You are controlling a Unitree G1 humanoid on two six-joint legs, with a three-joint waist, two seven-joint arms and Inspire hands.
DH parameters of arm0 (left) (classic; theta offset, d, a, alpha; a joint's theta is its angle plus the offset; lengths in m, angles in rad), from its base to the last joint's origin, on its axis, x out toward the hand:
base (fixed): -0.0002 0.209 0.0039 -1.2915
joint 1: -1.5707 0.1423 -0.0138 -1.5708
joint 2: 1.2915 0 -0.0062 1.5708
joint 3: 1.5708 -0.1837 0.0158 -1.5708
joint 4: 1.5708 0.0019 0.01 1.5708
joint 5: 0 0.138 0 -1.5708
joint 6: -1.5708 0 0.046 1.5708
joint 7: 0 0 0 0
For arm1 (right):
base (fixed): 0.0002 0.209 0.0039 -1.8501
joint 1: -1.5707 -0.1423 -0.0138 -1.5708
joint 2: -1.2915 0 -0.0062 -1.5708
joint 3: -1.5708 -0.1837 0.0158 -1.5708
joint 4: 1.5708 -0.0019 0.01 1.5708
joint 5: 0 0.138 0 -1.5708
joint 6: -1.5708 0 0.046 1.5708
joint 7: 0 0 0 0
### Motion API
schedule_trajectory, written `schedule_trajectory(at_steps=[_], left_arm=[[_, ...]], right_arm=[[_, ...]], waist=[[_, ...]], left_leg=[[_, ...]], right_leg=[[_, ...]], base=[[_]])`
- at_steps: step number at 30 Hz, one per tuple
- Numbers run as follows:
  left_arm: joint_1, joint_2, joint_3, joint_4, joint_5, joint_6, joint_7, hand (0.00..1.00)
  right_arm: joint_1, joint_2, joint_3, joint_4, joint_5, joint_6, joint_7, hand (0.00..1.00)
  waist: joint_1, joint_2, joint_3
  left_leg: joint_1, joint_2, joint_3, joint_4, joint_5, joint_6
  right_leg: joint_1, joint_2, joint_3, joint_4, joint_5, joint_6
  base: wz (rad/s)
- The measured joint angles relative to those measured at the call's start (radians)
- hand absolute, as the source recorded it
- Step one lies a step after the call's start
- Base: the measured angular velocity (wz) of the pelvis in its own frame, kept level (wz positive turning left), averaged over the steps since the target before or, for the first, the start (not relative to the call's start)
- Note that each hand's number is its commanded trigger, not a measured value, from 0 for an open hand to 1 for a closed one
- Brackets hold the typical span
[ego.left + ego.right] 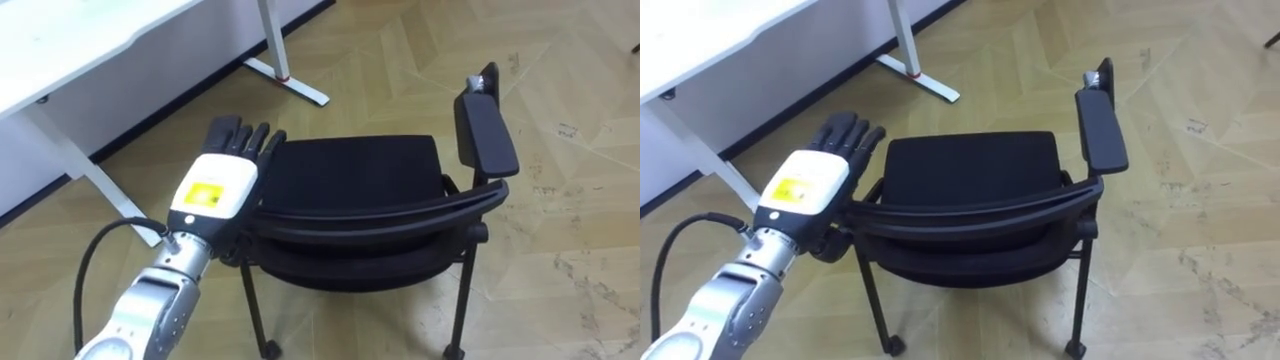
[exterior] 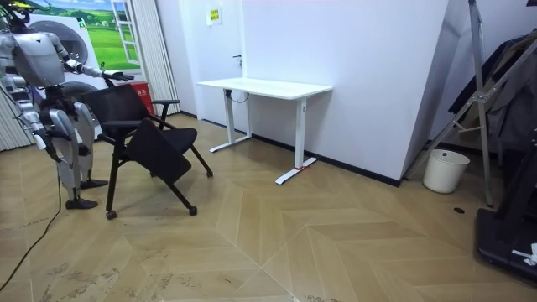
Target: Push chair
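Head-mounted eye views look steeply down, close, onto the black padded wheeled chair [image 1: 350,170]; the distant room view shares it, facing the white wall [image 2: 369,75].

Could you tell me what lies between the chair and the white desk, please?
Only bare wooden floor separates chair and desk, clearest in the room view.

black chair [image 1: 970,170] seen from behind and above, seat facing away. curved backrest rail [image 1: 985,212] runs across the near edge. right armrest [image 1: 1102,130] stands clear of the seat, angled up and outward. left hand [image 1: 805,180] comes in from lower left and lies over the chair's left side at the end of the backrest rail, fingers [image 1: 845,135] straight, pointing forward; contact underneath hidden. two castors [image 1: 892,345] show at the near legs. white desk [image 1: 710,40] upper left, its foot [image 1: 920,78] just beyond the chair. herringbone wood floor [image 1: 1200,200].
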Motion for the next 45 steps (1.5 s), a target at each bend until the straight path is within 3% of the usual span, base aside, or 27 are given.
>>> schedule_trajectory(at_steps=[3, 10, 13, 18, 19, 20, 21, 28, 38, 40, 45], left_arm=[[0.000, -0.023, -0.011, 0.086, 0.004, 0.004, -0.015, 0.00], [-0.007, -0.026, -0.009, 0.115, 0.003, 0.014, -0.006, 0.00], [-0.038, -0.049, -0.006, 0.193, 0.006, 0.020, 0.016, 0.00], [-0.073, -0.055, -0.007, 0.254, 0.004, 0.020, 0.019, 0.00], [-0.077, -0.056, -0.007, 0.259, 0.002, 0.020, 0.018, 0.08], [-0.086, -0.060, -0.007, 0.275, 0.002, 0.021, 0.018, 0.69], [-0.093, -0.063, -0.007, 0.292, 0.002, 0.021, 0.018, 1.00], [-0.100, -0.064, 0.004, 0.307, 0.000, 0.026, -0.002, 1.00], [-0.158, -0.058, 0.001, 0.324, -0.034, 0.039, -0.059, 1.00], [-0.151, -0.030, -0.016, 0.315, -0.034, 0.011, -0.057, 1.00], [-0.141, -0.030, -0.016, 0.287, -0.036, 0.003, -0.059, 1.00]], right_arm=[[0.000, 0.000, 0.018, 0.000, 0.002, 0.001, 0.000, 0.00], [-0.004, 0.000, 0.032, -0.010, -0.034, 0.003, -0.012, 0.00], [-0.006, -0.002, 0.032, -0.012, -0.074, 0.004, -0.013, 0.00], [-0.005, -0.002, 0.032, -0.014, -0.075, 0.015, -0.011, 0.00], [-0.005, -0.002, 0.032, -0.014, -0.075, 0.015, -0.010, 0.00], [-0.004, -0.002, 0.032, -0.014, -0.076, 0.015, -0.010, 0.00], [-0.004, -0.002, 0.032, -0.014, -0.077, 0.015, -0.010, 0.00], [-0.005, -0.002, 0.030, -0.017, -0.085, 0.028, 0.013, 0.00], [-0.025, -0.010, 0.032, -0.014, -0.093, 0.035, 0.009, 0.00], [-0.024, -0.013, 0.031, -0.014, -0.097, 0.035, -0.002, 0.00], [-0.024, -0.013, 0.027, -0.018, -0.179, 0.026, -0.029, 0.00]], waist=[[-0.001, 0.004, -0.0050], [0.007, -0.001, -0.0115], [0.012, -0.007, -0.0152], [0.000, -0.009, -0.0159], [-0.002, -0.009, -0.0157], [-0.003, -0.010, -0.0151], [-0.002, -0.011, -0.0147], [-0.005, -0.018, -0.0150], [-0.009, -0.013, -0.0140], [-0.009, -0.010, -0.0140], [-0.010, -0.009, -0.0131]], left_leg=[[-0.001, 0.000, 0.006, 0.000, 0.000, 0.000], [0.007, 0.000, 0.018, 0.000, 0.000, 0.000], [0.019, 0.001, 0.043, -0.003, 0.000, 0.000], [0.022, 0.001, 0.046, -0.004, 0.000, 0.000], [0.024, 0.001, 0.047, -0.004, 0.000, 0.000], [0.029, 0.001, 0.053, -0.004, 0.000, 0.000], [0.035, 0.001, 0.060, -0.004, 0.000, 0.000], [0.035, 0.001, 0.072, -0.004, 0.000, 0.000], [0.035, 0.001, 0.071, -0.005, 0.000, 0.000], [0.037, 0.001, 0.071, -0.005, 0.000, 0.000], [0.037, 0.002, 0.065, -0.006, 0.000, 0.000]], right_leg=[[-0.005, 0.000, 0.004, 0.000, 0.000, 0.000], [-0.013, 0.004, 0.029, 0.010, 0.000, 0.000], [-0.011, 0.006, 0.047, 0.018, 0.000, 0.000], [-0.010, 0.007, 0.049, 0.020, 0.003, 0.000], [-0.010, 0.007, 0.049, 0.020, 0.003, 0.000], [-0.006, 0.007, 0.051, 0.021, 0.003, 0.001], [-0.003, 0.007, 0.054, 0.021, 0.003, 0.001], [-0.014, 0.007, 0.065, 0.023, 0.002, 0.008], [-0.012, 0.011, 0.075, 0.020, 0.013, 0.001], [-0.007, 0.011, 0.076, 0.017, 0.012, 0.001], [0.004, 0.011, 0.077, 0.003, 0.013, 0.001]], base=[[-0.05], [-0.11], [-0.14], [-0.01], [0.00], [-0.05], [-0.07], [-0.05], [-0.01], [0.00], [0.03]])
